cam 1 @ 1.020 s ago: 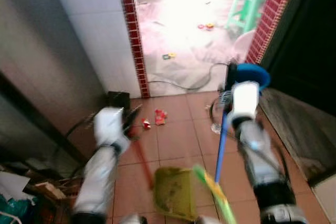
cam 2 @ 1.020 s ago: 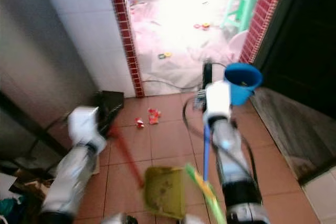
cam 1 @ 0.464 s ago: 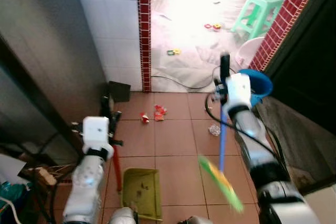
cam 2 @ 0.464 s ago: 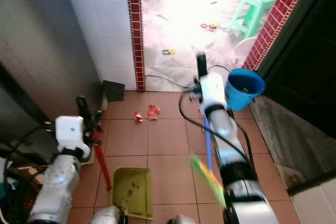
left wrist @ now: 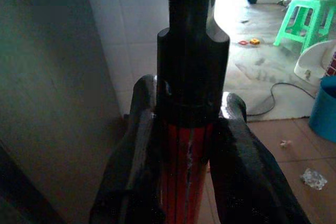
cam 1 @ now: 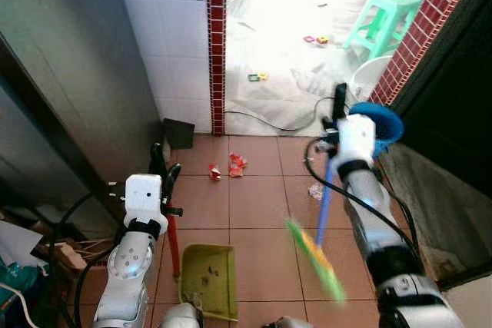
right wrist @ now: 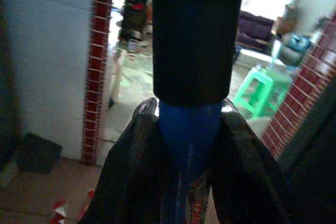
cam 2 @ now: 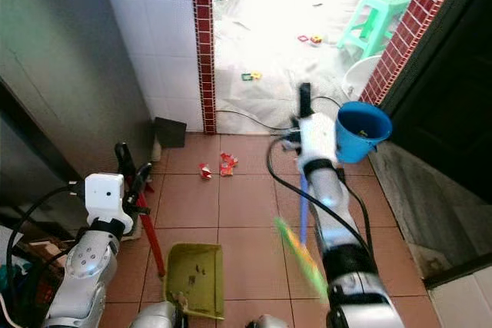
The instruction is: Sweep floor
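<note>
My left gripper (cam 1: 164,174) is shut on the red handle (left wrist: 186,182) of a yellow-green dustpan (cam 1: 207,280), which rests on the tiled floor in front of me and holds a few crumbs. My right gripper (cam 1: 339,110) is shut on the blue handle (right wrist: 188,145) of a broom. The broom's green and yellow head (cam 1: 316,260) is blurred, to the right of the dustpan. Red and white scraps (cam 1: 231,165) lie on the tiles ahead near the doorway. A crumpled clear wrapper (cam 1: 314,190) lies beside the broom handle.
A blue bucket (cam 1: 382,123) stands by the right brick pillar. A red brick door post (cam 1: 217,44) and a black box (cam 1: 178,133) stand on the left. A cable (cam 1: 265,124), small toys (cam 1: 254,77) and a green stool (cam 1: 382,21) lie beyond the doorway. Clutter (cam 1: 31,259) sits at my lower left.
The view has shifted and steadied as the camera moved. The dustpan has moved left, away from the broom head. Both grippers keep their hold.
</note>
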You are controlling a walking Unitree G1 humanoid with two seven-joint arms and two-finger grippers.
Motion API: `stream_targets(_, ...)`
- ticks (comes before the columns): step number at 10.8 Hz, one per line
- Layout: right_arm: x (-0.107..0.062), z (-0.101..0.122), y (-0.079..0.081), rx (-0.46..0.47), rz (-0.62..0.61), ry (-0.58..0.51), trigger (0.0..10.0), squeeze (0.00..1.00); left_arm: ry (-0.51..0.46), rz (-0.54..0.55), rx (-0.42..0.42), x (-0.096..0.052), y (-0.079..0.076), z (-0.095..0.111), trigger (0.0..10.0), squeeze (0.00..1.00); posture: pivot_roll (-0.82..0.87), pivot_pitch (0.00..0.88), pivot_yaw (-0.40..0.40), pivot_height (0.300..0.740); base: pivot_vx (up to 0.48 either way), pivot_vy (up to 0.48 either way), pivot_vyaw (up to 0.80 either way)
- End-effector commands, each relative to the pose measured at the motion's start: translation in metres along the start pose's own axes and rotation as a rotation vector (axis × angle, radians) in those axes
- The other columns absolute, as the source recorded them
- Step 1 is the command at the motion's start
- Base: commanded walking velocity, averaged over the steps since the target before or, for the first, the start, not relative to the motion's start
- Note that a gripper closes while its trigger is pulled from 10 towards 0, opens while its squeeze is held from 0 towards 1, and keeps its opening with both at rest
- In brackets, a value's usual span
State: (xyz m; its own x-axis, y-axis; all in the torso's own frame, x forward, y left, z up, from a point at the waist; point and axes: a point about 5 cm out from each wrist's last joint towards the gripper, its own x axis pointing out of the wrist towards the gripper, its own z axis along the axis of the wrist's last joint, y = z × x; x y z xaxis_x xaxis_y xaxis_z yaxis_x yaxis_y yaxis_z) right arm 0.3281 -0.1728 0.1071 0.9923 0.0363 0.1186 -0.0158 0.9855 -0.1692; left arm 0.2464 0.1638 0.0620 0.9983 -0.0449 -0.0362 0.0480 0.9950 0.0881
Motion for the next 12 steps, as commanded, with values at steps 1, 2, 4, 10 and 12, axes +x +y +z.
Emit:
stream_targets(1, 0.005, 0.014, -0.005, 0.023, -0.046, -0.060, 10.0, 0.00, -0.047, 0.015, 0.019, 0.001, 0.002, 0.007, 10.0, 0.00, -0.02, 0.000, -0.018, 0.740, 0.000, 0.000, 0.00)
stream_targets(2, 0.004, 0.013, -0.007, 0.032, -0.063, -0.056, 10.0, 0.00, -0.050, 0.015, 0.019, 0.001, 0.002, 0.008, 10.0, 0.00, -0.03, 0.000, -0.005, 0.740, 0.000, 0.000, 0.00)
stream_targets(4, -0.001, 0.011, -0.014, 0.053, -0.111, -0.046, 10.0, 0.00, -0.057, -0.027, 0.023, 0.010, -0.002, 0.012, 10.0, 0.00, -0.05, 0.000, 0.014, 0.740, 0.000, 0.000, 0.00)
stream_targets(10, -0.047, -0.010, -0.034, 0.029, -0.154, 0.040, 10.0, 0.00, 0.021, -0.090, 0.050, -0.022, -0.002, 0.000, 10.0, 0.00, -0.07, 0.000, 0.039, 0.740, 0.000, 0.000, 0.00)
stream_targets(12, -0.051, -0.009, -0.037, 0.033, -0.172, 0.048, 10.0, 0.00, 0.024, -0.077, 0.013, -0.020, -0.003, 0.001, 10.0, 0.00, -0.08, 0.000, 0.049, 0.740, 0.000, 0.000, 0.00)
